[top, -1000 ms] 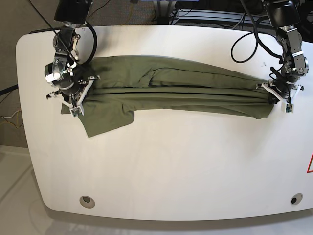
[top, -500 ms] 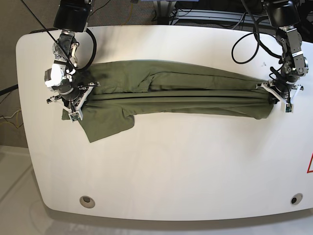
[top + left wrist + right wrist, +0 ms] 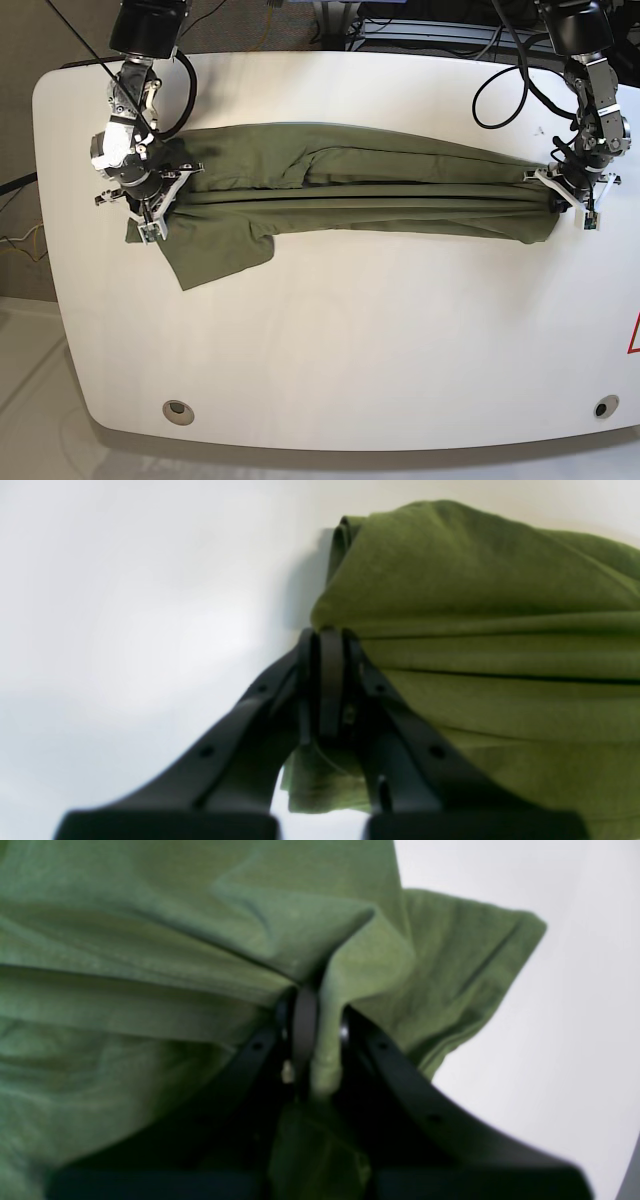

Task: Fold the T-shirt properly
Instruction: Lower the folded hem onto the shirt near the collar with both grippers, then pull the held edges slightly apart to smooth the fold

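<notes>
Stretching across the upper half of the white table (image 3: 330,340), the T-shirt (image 3: 380,190) lies bunched into a long, narrow band of lengthwise folds, running from one arm to the other in the base view. The left gripper (image 3: 563,197) pinches the band's end at that view's right side; in its wrist view the black fingers (image 3: 320,680) press together on the gathered edge of the olive cloth, with bare table beside them. The right gripper (image 3: 150,192) holds the opposite end, its jaws clamped on a ridge of fabric that folds up between the fingers (image 3: 305,1030) in the right wrist view. Just below that gripper, a sleeve (image 3: 215,245) spreads flat on the table, angled outward from the taut band.
</notes>
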### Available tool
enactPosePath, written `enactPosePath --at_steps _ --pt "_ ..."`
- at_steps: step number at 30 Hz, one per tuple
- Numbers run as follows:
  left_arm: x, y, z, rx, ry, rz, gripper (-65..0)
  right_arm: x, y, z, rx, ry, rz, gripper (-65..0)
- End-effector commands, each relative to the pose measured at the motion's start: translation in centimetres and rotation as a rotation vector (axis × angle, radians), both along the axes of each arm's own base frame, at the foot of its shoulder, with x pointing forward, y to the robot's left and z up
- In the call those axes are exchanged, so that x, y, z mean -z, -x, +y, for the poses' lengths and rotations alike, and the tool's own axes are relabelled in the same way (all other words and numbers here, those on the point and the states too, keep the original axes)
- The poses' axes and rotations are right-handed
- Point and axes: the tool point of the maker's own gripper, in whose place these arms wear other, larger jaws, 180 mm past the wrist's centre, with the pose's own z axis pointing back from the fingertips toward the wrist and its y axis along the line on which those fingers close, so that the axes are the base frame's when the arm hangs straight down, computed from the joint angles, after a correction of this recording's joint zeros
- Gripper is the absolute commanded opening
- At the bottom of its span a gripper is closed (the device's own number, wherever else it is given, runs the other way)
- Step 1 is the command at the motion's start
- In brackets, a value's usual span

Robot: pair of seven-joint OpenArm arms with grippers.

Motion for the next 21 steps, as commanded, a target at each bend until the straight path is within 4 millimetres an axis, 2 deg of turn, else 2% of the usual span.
enactPosePath --at_steps 1,4,6,9,11,13,16,21 --pt "-1.3 -0.7 1.1 -0.006 -0.035 -0.025 -63.3 0.3 1.3 -2.0 0.046 0.040 0.053 -56.1" --pt "-1.3 -0.7 1.1 -0.004 -0.035 -0.025 -57.1 0.5 1.9 -2.5 0.063 0.040 0.060 -45.3" --pt "-1.3 -0.7 1.1 -0.003 -0.035 -0.026 -48.3 0.5 2.0 -2.6 0.065 0.040 0.061 -37.3" --pt "-1.3 -0.7 1.1 -0.005 -0.036 -0.027 -34.5 0.7 2.2 -2.6 0.065 0.040 0.066 -31.1" --pt "-1.3 -0.7 1.1 -0.005 -0.036 -0.027 -26.2 0.9 2.5 -2.6 0.065 0.042 0.072 -31.4" --pt "-1.3 -0.7 1.1 -0.005 -0.036 -0.027 -21.1 0.8 2.5 -2.6 0.065 0.042 0.070 -32.5" --pt "-1.3 -0.7 1.1 -0.005 -0.036 -0.027 -18.8 0.8 2.4 -2.6 0.064 0.041 0.069 -33.3" --pt "-1.5 -0.8 1.1 -0.004 -0.036 -0.031 -18.8 0.2 2.0 -2.6 0.062 0.047 0.048 -32.9"
